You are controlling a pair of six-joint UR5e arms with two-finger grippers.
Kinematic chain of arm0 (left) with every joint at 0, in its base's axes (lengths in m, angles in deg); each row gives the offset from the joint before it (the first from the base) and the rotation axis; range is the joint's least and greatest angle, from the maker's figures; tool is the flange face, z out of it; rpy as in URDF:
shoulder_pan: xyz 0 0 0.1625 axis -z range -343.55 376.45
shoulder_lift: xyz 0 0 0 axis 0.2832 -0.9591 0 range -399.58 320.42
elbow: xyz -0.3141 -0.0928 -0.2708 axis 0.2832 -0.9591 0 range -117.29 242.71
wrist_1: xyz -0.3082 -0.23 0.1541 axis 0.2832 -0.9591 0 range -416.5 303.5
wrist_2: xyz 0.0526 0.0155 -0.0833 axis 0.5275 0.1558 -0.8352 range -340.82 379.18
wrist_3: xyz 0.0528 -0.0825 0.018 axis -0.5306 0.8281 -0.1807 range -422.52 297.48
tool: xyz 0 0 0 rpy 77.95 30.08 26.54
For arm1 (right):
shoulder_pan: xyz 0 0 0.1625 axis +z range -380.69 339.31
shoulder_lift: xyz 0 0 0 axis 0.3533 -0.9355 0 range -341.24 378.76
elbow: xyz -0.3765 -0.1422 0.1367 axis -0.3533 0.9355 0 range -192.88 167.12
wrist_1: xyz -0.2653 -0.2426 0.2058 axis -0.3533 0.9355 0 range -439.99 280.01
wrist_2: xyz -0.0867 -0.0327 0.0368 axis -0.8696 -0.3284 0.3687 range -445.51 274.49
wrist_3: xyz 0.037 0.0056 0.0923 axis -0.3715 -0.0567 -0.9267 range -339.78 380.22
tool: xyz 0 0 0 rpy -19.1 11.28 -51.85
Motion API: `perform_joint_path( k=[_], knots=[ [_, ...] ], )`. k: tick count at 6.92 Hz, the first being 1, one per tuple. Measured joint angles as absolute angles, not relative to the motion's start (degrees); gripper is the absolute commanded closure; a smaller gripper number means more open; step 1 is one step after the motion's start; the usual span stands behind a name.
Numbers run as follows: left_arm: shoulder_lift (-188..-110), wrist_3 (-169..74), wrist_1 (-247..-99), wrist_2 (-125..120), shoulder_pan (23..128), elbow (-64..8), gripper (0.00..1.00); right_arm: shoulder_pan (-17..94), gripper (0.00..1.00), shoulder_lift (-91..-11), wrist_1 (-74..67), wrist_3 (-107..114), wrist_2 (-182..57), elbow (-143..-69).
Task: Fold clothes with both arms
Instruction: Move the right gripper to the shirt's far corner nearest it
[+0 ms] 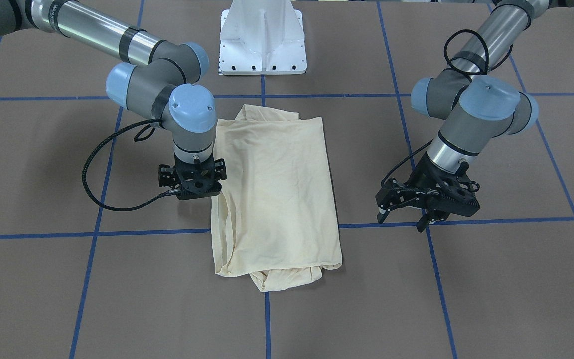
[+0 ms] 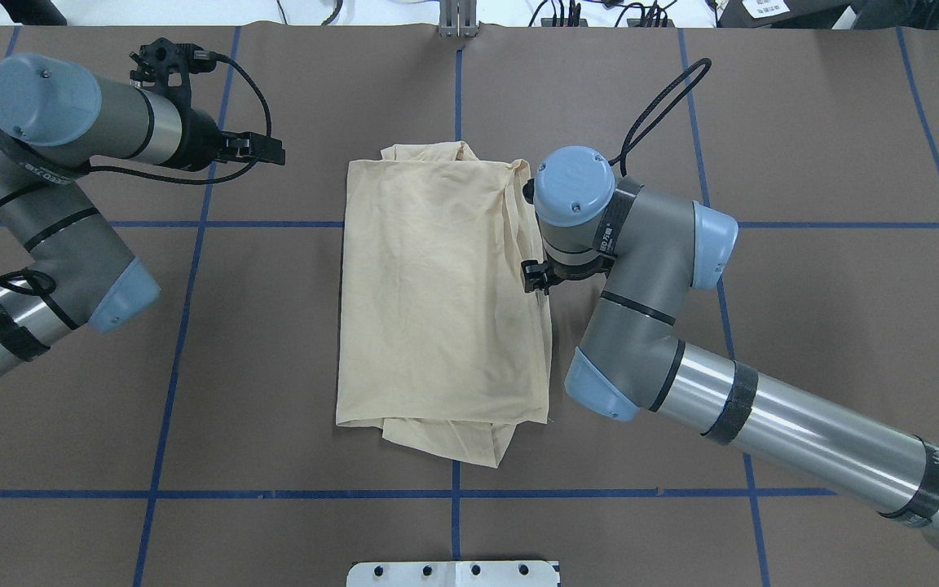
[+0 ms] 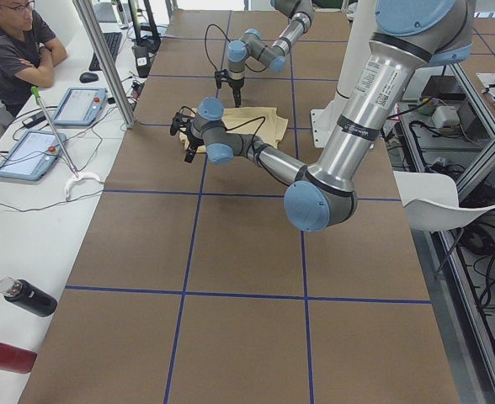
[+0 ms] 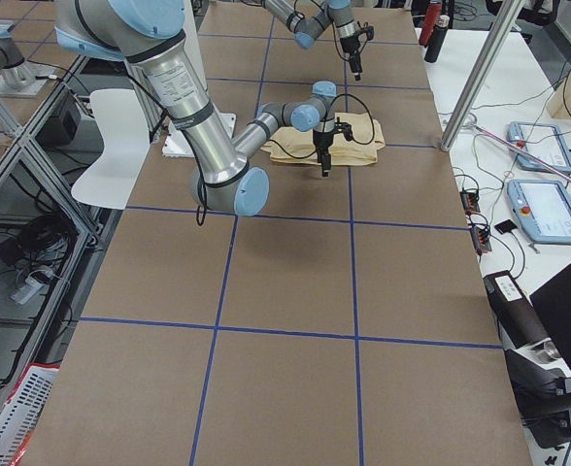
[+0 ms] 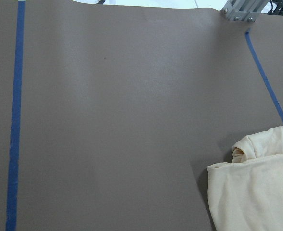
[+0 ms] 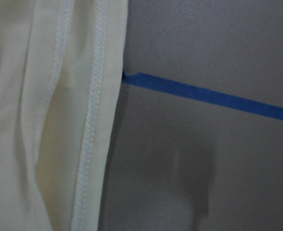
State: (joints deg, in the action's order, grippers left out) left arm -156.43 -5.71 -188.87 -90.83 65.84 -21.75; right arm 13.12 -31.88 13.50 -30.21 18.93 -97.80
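T-shirt (image 1: 277, 189), cream-yellow, folded to an oblong. Front-facing view: lies at centre of table (image 1: 43, 279). Right gripper (image 1: 195, 189) stands at its 9 o'clock edge with fingertips hidden, grasping nothing, though whether it is open cannot be told. Left gripper (image 1: 401, 222) is at 3 o'clock, well apart, fingers spread, grasping nothing.
Overhead view: left gripper at the T-shirt's 10 o'clock, clear of cloth.
Left wrist view: T-shirt corner at 4 o'clock.
Right wrist view: stitched hem (image 6: 91, 120) at 9 o'clock, blue tape (image 6: 209, 96) beside it.
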Motion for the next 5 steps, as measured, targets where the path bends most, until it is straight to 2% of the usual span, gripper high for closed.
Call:
perform_joint_path(
  k=[3,5],
  knots=[
    [-156.40,-5.80,-188.86,-90.86,65.84,-21.70,0.00,15.89,0.00,-29.72,12.32,-27.49,20.23,-97.65],
    [-156.33,-5.82,-188.86,-90.86,65.84,-21.65,0.00,16.52,0.00,-25.85,8.42,-27.48,20.15,-93.30]
  ],
)
